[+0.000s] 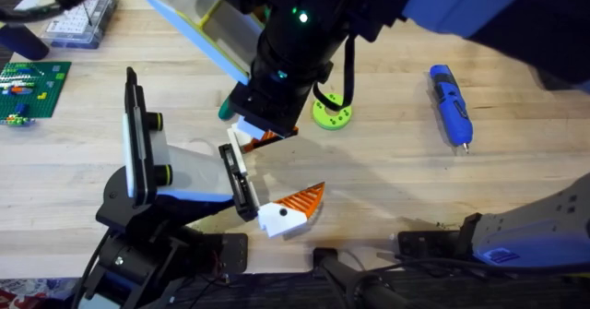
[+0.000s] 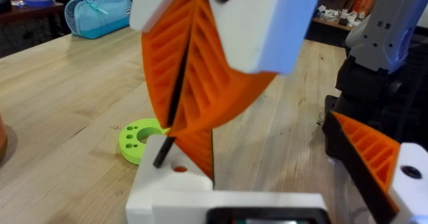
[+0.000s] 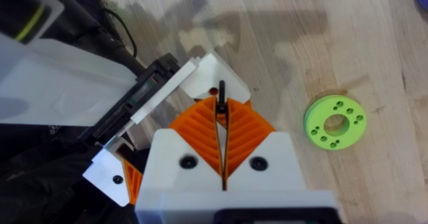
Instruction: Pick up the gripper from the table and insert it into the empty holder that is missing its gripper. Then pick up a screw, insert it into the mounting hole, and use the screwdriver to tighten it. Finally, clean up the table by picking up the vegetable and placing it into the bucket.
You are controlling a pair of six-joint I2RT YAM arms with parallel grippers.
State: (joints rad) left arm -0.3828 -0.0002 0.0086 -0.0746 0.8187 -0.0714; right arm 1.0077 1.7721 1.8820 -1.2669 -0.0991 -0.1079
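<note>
light wooden table (image 1: 516,175), blue screwdriver (image 1: 451,104) upper right, lime-green holed disc (image 1: 332,115) centre, green brick baseplate (image 1: 32,86) far left, clear parts box (image 1: 81,20) upper left

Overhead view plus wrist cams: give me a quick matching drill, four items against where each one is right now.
Items:
1. screwdriver
2. lime-green disc
3. screw
4. green brick baseplate

Places:
A. flat on the table, just beside the arm reaching over the middle
B. at the table's left edge
C. lying alone on the right part of the table
D. pinched between the pads of the right claw, above a white base block

Pairs: 1-C, 2-A, 3-D, 4-B
</note>
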